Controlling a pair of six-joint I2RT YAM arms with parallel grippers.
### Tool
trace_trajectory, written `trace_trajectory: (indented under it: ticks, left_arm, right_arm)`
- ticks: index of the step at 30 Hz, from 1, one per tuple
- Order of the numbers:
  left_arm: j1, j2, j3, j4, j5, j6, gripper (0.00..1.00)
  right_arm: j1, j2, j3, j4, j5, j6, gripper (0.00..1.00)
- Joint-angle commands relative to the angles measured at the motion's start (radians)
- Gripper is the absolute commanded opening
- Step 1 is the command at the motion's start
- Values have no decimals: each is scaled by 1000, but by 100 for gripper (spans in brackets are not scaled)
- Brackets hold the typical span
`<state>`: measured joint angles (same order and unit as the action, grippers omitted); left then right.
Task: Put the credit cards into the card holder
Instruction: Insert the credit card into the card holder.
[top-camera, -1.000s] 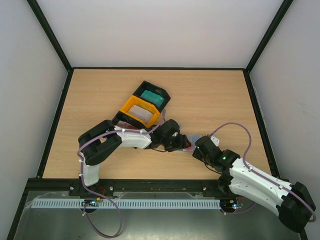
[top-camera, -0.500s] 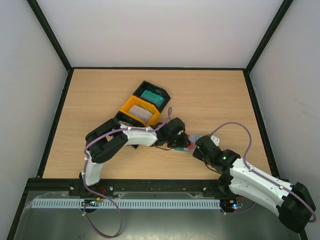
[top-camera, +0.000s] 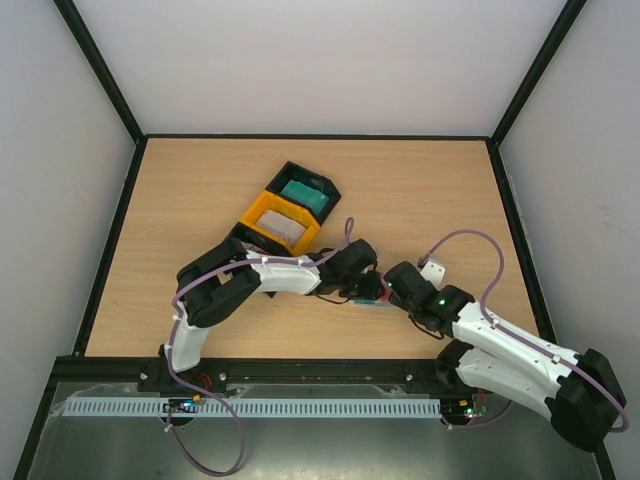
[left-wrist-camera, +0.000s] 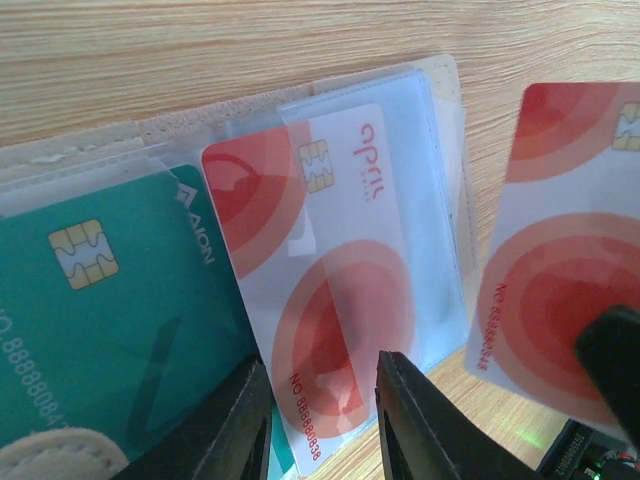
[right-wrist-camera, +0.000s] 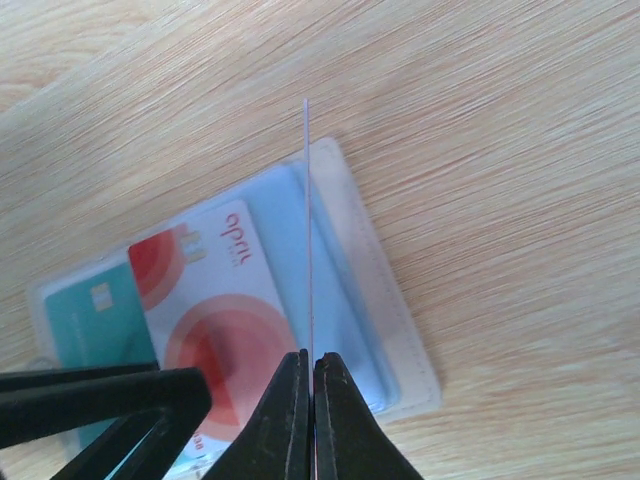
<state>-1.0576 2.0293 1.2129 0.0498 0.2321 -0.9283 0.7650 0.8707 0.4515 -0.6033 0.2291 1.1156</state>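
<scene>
The card holder (right-wrist-camera: 385, 300) lay open on the pale wooden table (top-camera: 420, 200), with white walls around it. Two cards sat in its clear slots, a teal card (left-wrist-camera: 110, 330) marked "AION" and a red-and-white card (left-wrist-camera: 330, 300). A third card (left-wrist-camera: 560, 270), also red-and-white, stood edge-on above the holder, pinched in my right gripper (right-wrist-camera: 312, 400). My left gripper (left-wrist-camera: 320, 420) was part shut at the holder's edge. Beyond lay three trays, two black trays (top-camera: 305, 190) and a yellow tray (top-camera: 283, 222) between them.

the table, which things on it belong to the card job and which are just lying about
Job: card holder, slotted teal card, slotted red-and-white card, held red-and-white card, right gripper, teal stack, pale stack, two black trays, yellow tray.
Lying about: nothing.
</scene>
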Motion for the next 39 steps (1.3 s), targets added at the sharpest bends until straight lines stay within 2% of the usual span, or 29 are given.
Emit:
trace_trajectory:
  ticks: [1, 6, 11, 24, 28, 39]
  left_arm:
    - [-4, 22, 13, -78, -41, 25, 32]
    - [1, 27, 13, -85, -43, 33, 32]
    - [5, 18, 3, -84, -41, 36, 33]
    - [16, 13, -28, -48, -1, 31, 37]
    - [23, 9, -40, -36, 6, 22, 37]
    - [38, -13, -72, -44, -24, 26, 37]
  right_arm:
    - [-3, 21, 59, -97, 141, 45, 2]
    - [-3, 84, 122, -169, 215, 54, 2]
    - [-3, 184, 117, -176, 243, 81, 2]
    - [-4, 218, -36, -9, 359, 213, 2]
    - [-4, 168, -85, 110, 318, 180, 2]
    - [-4, 99, -140, 265, 68, 133, 2]
